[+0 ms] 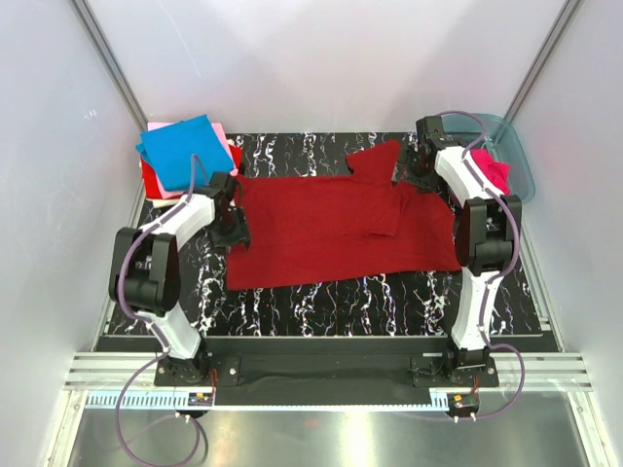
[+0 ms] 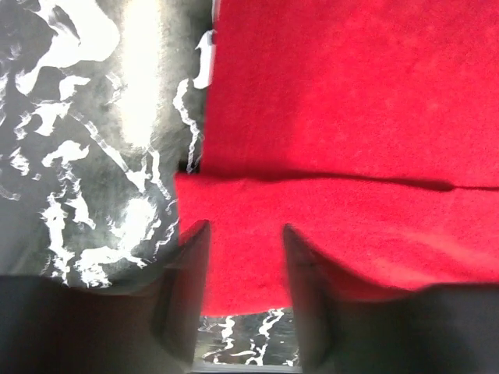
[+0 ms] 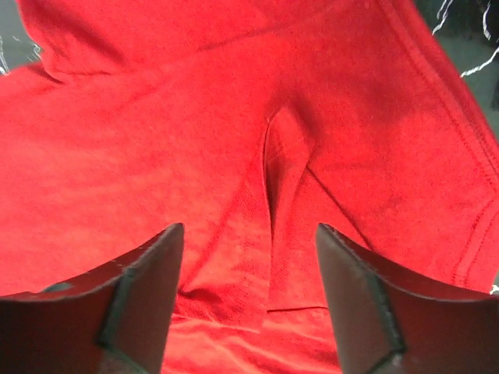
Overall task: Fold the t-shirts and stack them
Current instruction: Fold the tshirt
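The red shirt (image 1: 341, 229) lies spread across the middle of the worktop (image 1: 341, 306), long side running left to right. Its near edge leaves a bare marbled strip between cloth and arm bases, which is the largest open room I see. At the far left corner the folded stack, blue shirt (image 1: 180, 151) on top, sits just beyond the shirt's left edge. At the far right the tub (image 1: 516, 156) holds a pink shirt (image 1: 494, 170).

My left arm reaches forward with its elbow raised, and the left end effector (image 1: 232, 219) is low at the shirt's left edge. On the wrist view the left end effector (image 2: 245, 273) is parted, a doubled-over strip of hem lying between the fingers (image 2: 191, 288), not pinched.

My right arm stretches far, wrist bent inward. The right end effector (image 1: 407, 170) is over the sleeve by the far edge. Up close it (image 3: 249, 288) gapes wide over a puckered crease, holding nothing.
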`<action>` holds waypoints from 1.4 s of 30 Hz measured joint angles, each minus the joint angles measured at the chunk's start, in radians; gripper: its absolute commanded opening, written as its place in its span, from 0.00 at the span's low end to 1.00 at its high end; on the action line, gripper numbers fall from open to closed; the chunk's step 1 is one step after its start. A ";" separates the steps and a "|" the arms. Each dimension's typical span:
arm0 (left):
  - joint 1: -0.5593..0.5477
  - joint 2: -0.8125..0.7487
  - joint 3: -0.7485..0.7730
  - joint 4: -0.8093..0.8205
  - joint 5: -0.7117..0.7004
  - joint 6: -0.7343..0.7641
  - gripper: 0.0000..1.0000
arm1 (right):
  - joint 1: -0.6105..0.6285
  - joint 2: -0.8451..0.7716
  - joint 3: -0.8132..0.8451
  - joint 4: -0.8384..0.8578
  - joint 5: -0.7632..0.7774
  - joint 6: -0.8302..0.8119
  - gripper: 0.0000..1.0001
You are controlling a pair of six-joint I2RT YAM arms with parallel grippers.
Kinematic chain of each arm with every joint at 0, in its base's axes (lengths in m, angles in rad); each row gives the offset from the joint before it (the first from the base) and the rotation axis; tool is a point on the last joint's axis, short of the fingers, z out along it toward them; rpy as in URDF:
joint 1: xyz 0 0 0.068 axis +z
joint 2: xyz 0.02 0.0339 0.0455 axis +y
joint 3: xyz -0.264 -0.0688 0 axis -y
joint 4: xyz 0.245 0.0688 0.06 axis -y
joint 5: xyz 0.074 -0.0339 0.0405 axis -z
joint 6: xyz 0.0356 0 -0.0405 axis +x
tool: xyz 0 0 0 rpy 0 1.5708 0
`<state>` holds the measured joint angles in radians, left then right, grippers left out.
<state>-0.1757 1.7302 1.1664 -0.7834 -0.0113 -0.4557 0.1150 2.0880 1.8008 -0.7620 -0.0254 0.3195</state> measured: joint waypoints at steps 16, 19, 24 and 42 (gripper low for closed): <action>-0.016 -0.523 -0.491 0.158 -0.010 -0.172 0.88 | -0.347 -0.668 -0.934 0.252 -0.125 0.251 0.69; -0.016 -0.538 -0.567 0.206 0.030 -0.216 0.88 | -0.394 -0.680 -1.043 0.297 -0.191 0.288 0.61; -0.016 -0.543 -0.604 0.280 0.056 -0.257 0.88 | -0.481 -0.624 -1.101 0.372 -0.279 0.314 0.50; -0.023 -0.475 -0.633 0.501 0.060 -0.314 0.30 | -0.544 -0.519 -1.118 0.541 -0.404 0.328 0.01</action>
<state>-0.1989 1.2552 0.5335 -0.2821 0.0490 -0.7700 -0.4286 1.5688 0.6827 -0.2211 -0.4294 0.6479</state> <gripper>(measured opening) 0.439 0.088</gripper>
